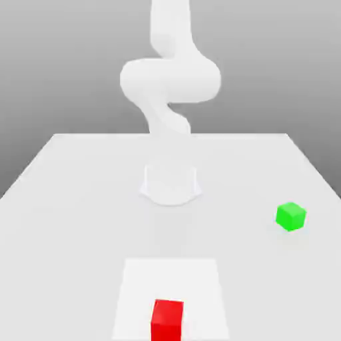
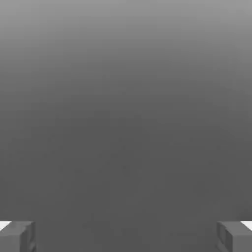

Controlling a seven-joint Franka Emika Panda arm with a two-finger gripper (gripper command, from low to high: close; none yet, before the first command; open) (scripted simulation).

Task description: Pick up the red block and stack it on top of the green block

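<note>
- We judge the step in hand to be reaching the red block, which appears on the white square, toward its edge farthest from the arm.
- Our tool stands wide with nothing between its fingers; let's keep it so until they straddle the block.
- We should come straight down over the white square, fingers along two opposite faces, then close gently without scraping the table.
- A centred grip will help later at the green block, beyond the white square toward the exterior view's right, its corner facing us.
</note>
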